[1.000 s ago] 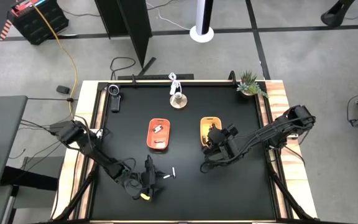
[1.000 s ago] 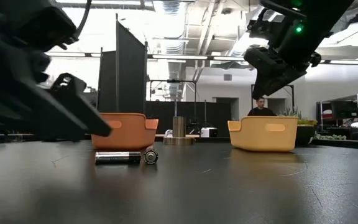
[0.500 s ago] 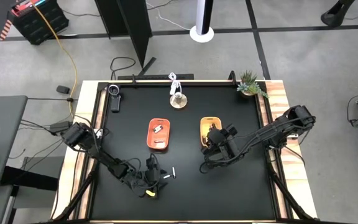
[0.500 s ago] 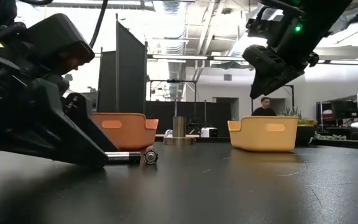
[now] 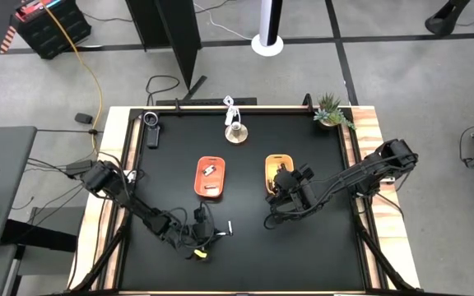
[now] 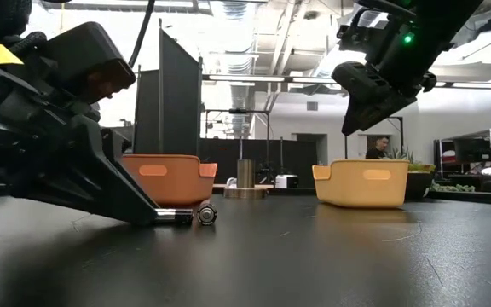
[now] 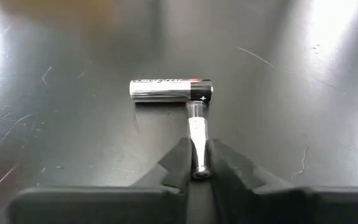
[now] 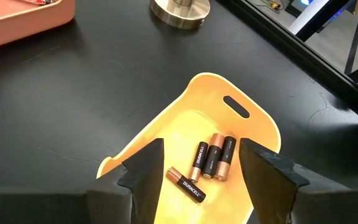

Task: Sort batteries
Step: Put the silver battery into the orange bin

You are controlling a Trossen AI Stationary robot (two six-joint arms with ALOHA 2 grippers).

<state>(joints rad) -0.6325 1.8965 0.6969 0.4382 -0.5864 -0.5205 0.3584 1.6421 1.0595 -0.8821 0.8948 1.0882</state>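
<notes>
Two silvery batteries lie near the table's front, left of centre. One (image 7: 169, 90) lies on its side across the tip of the other (image 7: 196, 134), which my left gripper (image 7: 197, 171) is shut on. My right gripper (image 8: 201, 149) hangs open above the yellow tray (image 8: 253, 134), where several dark coppery batteries (image 8: 213, 158) lie. The orange tray (image 5: 210, 177) stands left of the yellow one (image 5: 278, 167) and holds a few batteries. My left gripper pinches the near end (image 7: 198, 163) of the silvery battery between its two fingertips. The fingers slant down from the table's left and lie along the battery. The battery lies level on the table (image 6: 177, 217), its far end at the other cell (image 6: 205, 214).
A small potted plant (image 5: 330, 111) stands at the far right corner, a round metal stand (image 5: 235, 131) at the far middle, a black device (image 5: 151, 129) at the far left. A person (image 6: 384, 149) shows in the room behind.
My left gripper has come down to the table and moved toward its right edge, up to the two silvery batteries. Its fingers have shut on the end of the nearer one. Both batteries lie where they were. My right gripper has kept still.
</notes>
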